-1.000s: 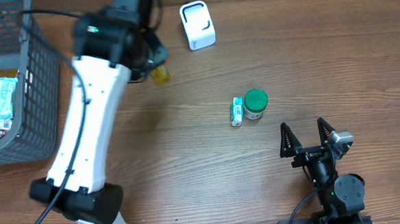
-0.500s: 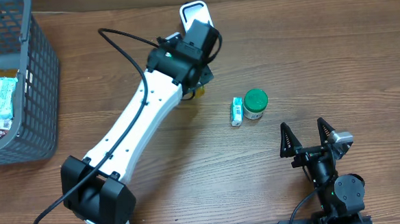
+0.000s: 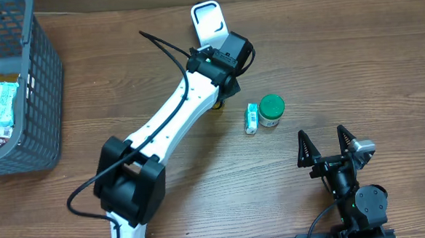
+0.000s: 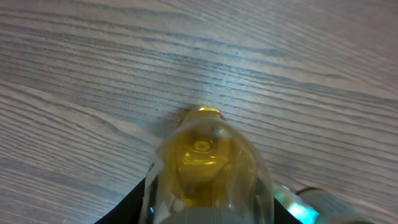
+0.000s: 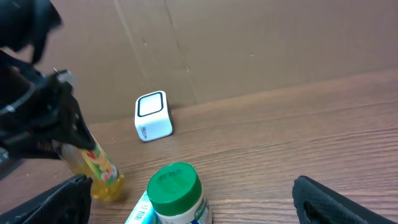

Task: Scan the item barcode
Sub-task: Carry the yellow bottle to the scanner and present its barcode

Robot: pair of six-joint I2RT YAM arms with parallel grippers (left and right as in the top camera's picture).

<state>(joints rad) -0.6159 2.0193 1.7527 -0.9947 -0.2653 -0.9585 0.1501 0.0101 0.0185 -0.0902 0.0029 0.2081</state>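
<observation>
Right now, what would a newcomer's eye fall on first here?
The long white left arm reaches diagonally across the table, its end effector gripping a yellow bottle near the white scanner. A green-capped jar stands mid-table; a grey basket sits at the left edge.

My left arm (image 3: 176, 115) lies slantwise across the middle of the table (image 3: 385, 66) and bars any straight crossing there. Just right of its wrist the green-lidded jar (image 3: 272, 110) and small carton (image 3: 251, 118) stand touching — a narrow gap. The white scanner (image 3: 209, 21) crowds in behind. I see bare wood between the jar and my right gripper (image 3: 319, 131) — and the basket (image 3: 46, 77) walls off the far left.
</observation>
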